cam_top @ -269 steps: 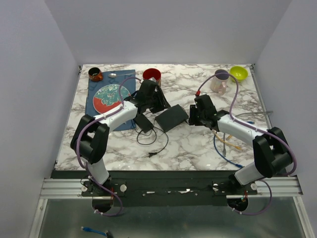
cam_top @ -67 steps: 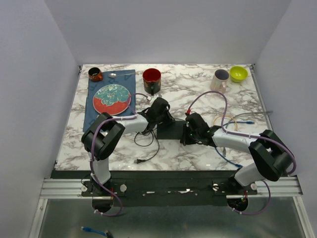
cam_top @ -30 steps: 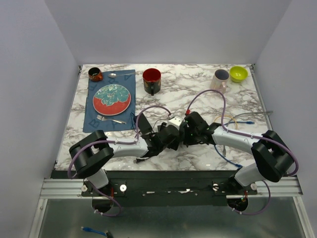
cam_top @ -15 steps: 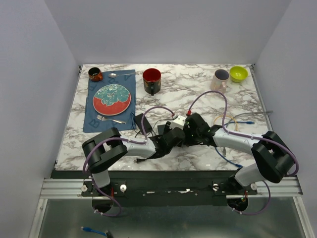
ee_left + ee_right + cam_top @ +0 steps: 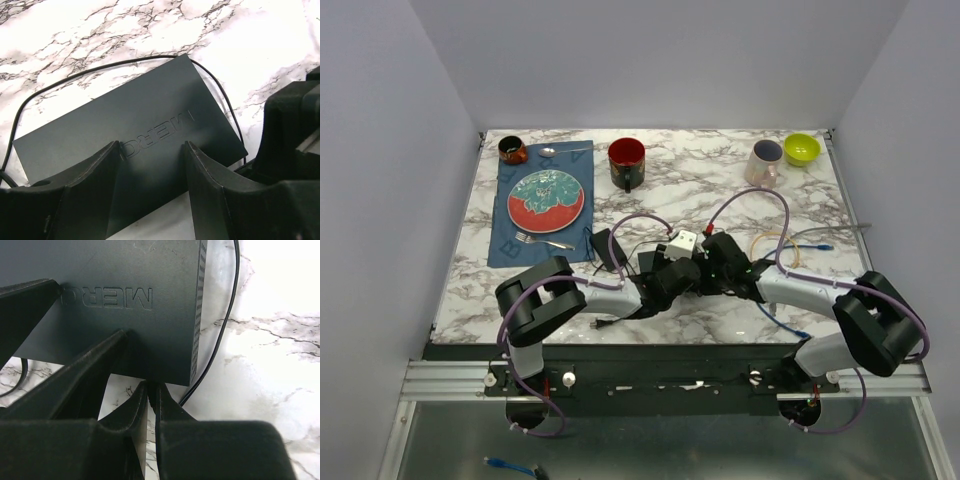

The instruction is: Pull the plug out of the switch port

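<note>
Since the plug itself is hidden behind my fingers, I locate it by the black cable. The cable runs along the vented side of the switch and disappears under my right claw at the switch's near edge. The right claw's jaws are drawn together with only a slit between them, tips at that near edge. I cannot confirm that the plug is between them. My left claw is spread wide above the switch's top face, one finger to each side of the embossed lettering, clamping nothing.

Recommended procedure, as I judge it:

1. Press the left claw down on the top face to pin the switch to the marble table.
2. Verify that the right claw bites the plug body, not the cable.
3. Pull straight away from the near edge, in line with the port, without twisting.

Caution: an unpinned switch will likely slide along with the plug.
</note>
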`<state>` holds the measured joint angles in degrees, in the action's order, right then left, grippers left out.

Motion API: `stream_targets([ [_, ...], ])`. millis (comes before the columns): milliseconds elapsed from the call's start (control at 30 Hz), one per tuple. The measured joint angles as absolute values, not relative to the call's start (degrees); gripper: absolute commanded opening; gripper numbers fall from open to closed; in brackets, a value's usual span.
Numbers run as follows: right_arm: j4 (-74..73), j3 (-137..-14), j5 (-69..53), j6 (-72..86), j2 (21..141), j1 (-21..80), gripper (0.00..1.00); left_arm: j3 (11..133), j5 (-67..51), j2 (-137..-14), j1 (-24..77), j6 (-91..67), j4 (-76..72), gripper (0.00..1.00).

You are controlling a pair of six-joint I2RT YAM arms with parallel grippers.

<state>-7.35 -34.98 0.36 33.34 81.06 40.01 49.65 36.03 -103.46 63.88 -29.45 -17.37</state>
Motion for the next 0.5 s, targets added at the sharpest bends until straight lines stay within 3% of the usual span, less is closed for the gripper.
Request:
stream_targets([
  [500, -2.59, -31.29, 0.27, 37.17, 79.15, 39.9, 0.01, 52.07, 36.86, -104.64, 63.26, -31.86, -14.79, 0.56],
])
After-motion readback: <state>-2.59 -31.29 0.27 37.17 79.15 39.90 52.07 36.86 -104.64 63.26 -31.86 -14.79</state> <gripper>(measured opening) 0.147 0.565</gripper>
